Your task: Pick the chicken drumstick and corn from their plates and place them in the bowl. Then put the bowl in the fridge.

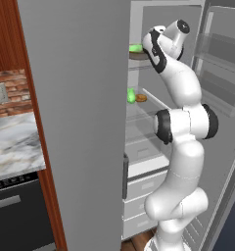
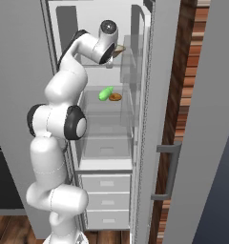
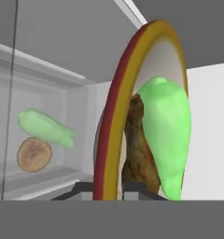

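My gripper (image 3: 109, 191) is shut on the rim of the tan bowl (image 3: 115, 116), which stands on edge close in the hand view. Inside the bowl lie the bright green corn (image 3: 167, 130) and, behind it, the reddish-brown chicken drumstick (image 3: 139, 149). From the base views, the arm reaches high into the open fridge (image 1: 144, 147) and holds the bowl (image 1: 137, 56) at the upper shelf, with the corn (image 1: 135, 48) showing above its rim. In the right base view the bowl (image 2: 119, 48) peeks out beside the hand. The plates are out of view.
On the middle glass shelf sit a darker green lump (image 1: 131, 95) and a flat orange-brown item (image 1: 141, 98). White drawers (image 2: 107, 183) fill the fridge's lower part. Only the right fridge door stands open. A black oven (image 1: 16, 215) and marble counter (image 1: 14, 142) lie left.
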Controlling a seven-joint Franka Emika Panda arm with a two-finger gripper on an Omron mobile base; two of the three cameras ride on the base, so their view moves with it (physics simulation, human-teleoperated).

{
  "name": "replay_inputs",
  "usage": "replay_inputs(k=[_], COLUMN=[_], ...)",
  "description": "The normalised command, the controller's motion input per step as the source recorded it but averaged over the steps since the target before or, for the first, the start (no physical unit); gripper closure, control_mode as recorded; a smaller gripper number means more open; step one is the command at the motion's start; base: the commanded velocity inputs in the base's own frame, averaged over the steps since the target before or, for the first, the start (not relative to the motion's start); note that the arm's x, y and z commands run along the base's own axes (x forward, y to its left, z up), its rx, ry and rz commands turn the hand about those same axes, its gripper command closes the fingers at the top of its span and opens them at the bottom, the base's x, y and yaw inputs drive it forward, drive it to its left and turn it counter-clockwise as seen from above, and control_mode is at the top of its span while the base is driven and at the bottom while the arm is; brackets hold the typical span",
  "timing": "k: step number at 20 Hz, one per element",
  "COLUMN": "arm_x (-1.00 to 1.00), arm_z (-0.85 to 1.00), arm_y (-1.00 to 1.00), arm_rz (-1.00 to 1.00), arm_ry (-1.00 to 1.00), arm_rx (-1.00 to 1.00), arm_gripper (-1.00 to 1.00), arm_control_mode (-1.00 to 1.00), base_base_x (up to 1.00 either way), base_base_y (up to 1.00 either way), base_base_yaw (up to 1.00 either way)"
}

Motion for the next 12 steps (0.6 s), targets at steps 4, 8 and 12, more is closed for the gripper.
replay_inputs(k=[4,8,12], arm_x=[-0.02,-0.05,-0.21], arm_z=[-0.08,-0.01,0.02], arm_y=[0.0,0.0,-0.06], arm_rz=[0.0,0.0,0.0], arm_ry=[0.0,0.0,0.0], arm_rx=[0.0,0.0,0.0], arm_gripper=[-1.0,-1.0,-1.0], arm_control_mode=[-1.0,-1.0,-1.0], base_base_x=[0.0,0.0,0.0], base_base_y=[0.0,0.0,0.0], base_base_yaw=[0.0,0.0,0.0])
